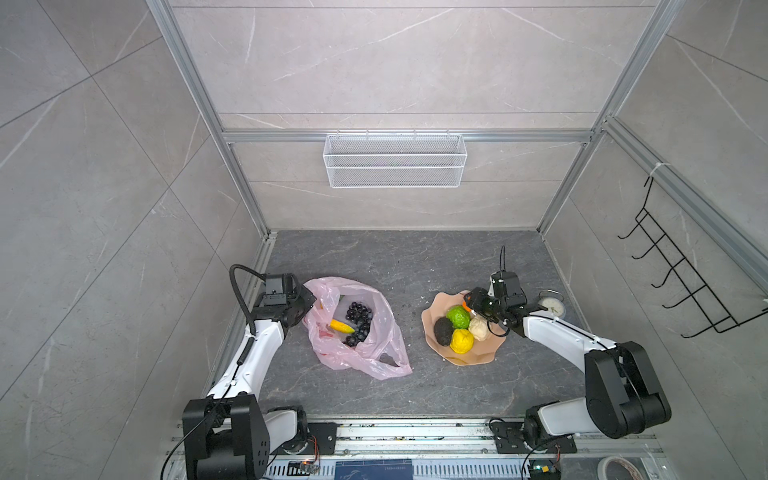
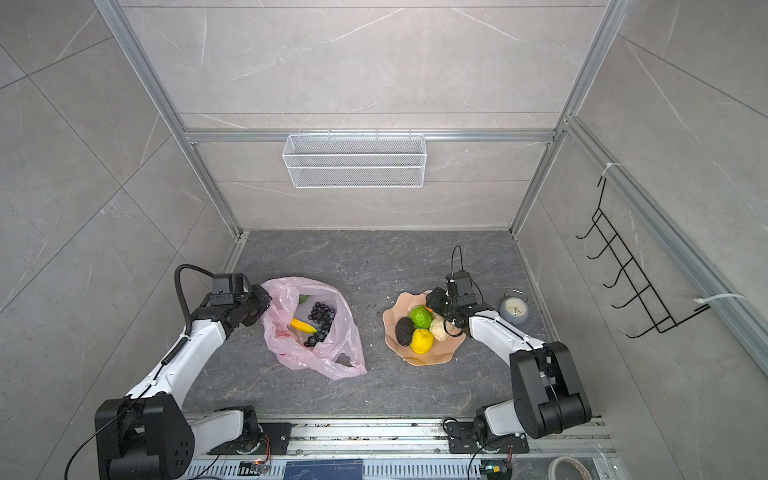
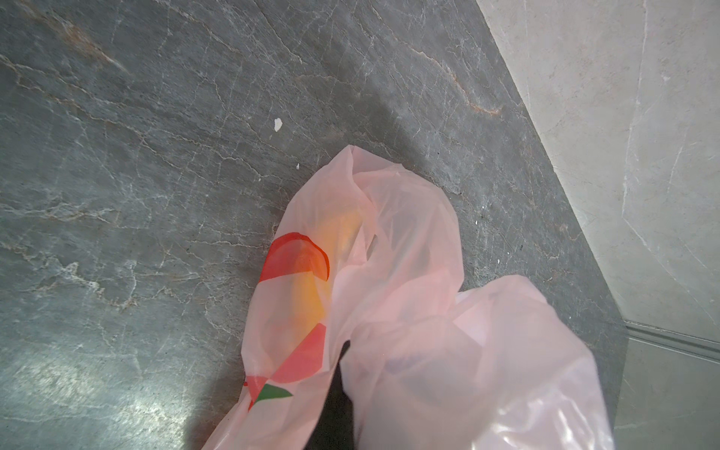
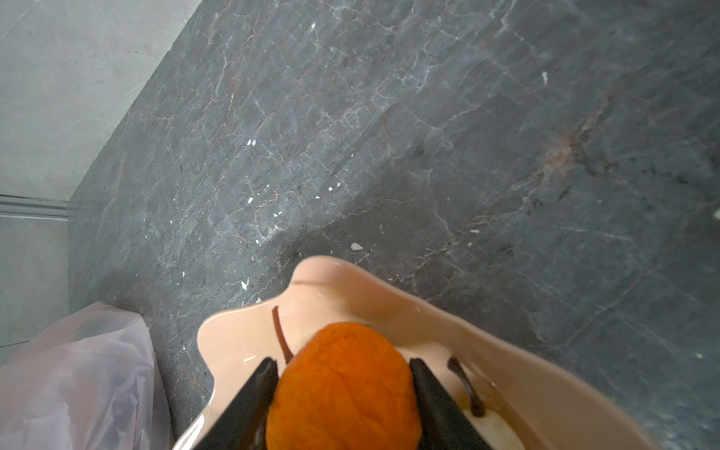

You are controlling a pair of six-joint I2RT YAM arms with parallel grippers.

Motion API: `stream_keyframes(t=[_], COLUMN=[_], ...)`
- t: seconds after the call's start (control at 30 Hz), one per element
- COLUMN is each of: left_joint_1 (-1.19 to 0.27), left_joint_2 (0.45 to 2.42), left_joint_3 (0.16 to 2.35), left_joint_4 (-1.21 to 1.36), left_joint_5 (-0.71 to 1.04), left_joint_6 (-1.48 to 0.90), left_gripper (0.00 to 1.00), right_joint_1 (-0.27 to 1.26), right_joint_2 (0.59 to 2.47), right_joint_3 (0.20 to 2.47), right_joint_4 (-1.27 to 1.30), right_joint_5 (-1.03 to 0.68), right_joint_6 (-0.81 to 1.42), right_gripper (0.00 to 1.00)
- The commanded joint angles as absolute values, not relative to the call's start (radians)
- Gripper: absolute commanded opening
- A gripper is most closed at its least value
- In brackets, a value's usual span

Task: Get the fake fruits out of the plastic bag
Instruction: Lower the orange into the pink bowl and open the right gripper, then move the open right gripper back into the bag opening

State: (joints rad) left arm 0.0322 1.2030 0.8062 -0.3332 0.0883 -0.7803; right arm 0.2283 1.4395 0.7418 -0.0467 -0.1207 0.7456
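On a dark veined stone table (image 1: 415, 266) between pale tiled walls (image 1: 374, 62), the left end effector (image 1: 307, 309) clamps the rim of a translucent pink plastic bag (image 1: 374, 345); the right end effector (image 4: 343, 366) grips an orange fake fruit (image 4: 343, 397) over a peach scalloped plate (image 1: 478, 357).

We're looking into a robotics lab test cell: aluminium frame (image 1: 399, 136) boxing in marble-look wall panels (image 1: 395, 62), two robot arms (image 1: 257, 353) bolted to a slotted rail (image 1: 415, 434), bare circuit board (image 1: 542, 468) at the front edge.

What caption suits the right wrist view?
Right gripper holds wrinkled orange plastic fruit over peach scalloped plate.
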Motion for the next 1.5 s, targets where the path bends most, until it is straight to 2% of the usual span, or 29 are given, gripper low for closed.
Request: stream_keyframes(t=[0.0,0.3,0.83,1.0,1.13,1.33,1.47], left_joint_1=[0.028,0.028,-0.002,-0.089,-0.164,-0.219,-0.218], left_joint_2=[1.178,1.177,1.176,1.185,1.186,1.159,1.119], left_joint_3=[0.808,0.818,0.835,0.876,0.908,0.930,0.925], left_joint_4=[-0.322,-0.329,-0.338,-0.351,-0.357,-0.375,-0.399], left_joint_5=[0.092,0.091,0.090,0.041,0.009,-0.049,-0.109], left_joint_6=[-0.757,-0.754,-0.741,-0.715,-0.699,-0.688,-0.690], left_gripper=[0.00,0.00,0.00,0.00,0.00,0.00,0.00], right_joint_1=[0.226,0.226,0.241,0.387,0.596,0.873,0.946], right_joint_2=[1.463,1.416,1.196,1.131,1.168,1.374,1.557], right_joint_3=[0.731,0.724,0.713,0.777,0.852,0.979,1.099], right_joint_4=[-0.020,-0.061,-0.209,-0.244,-0.232,-0.145,-0.119], right_joint_5=[-0.109,-0.086,-0.053,-0.024,0.008,0.006,-0.005], right_joint_6=[0.765,0.754,0.720,0.685,0.670,0.641,0.623], right_gripper=[0.54,0.66,0.65,0.61,0.58,0.54,0.51])
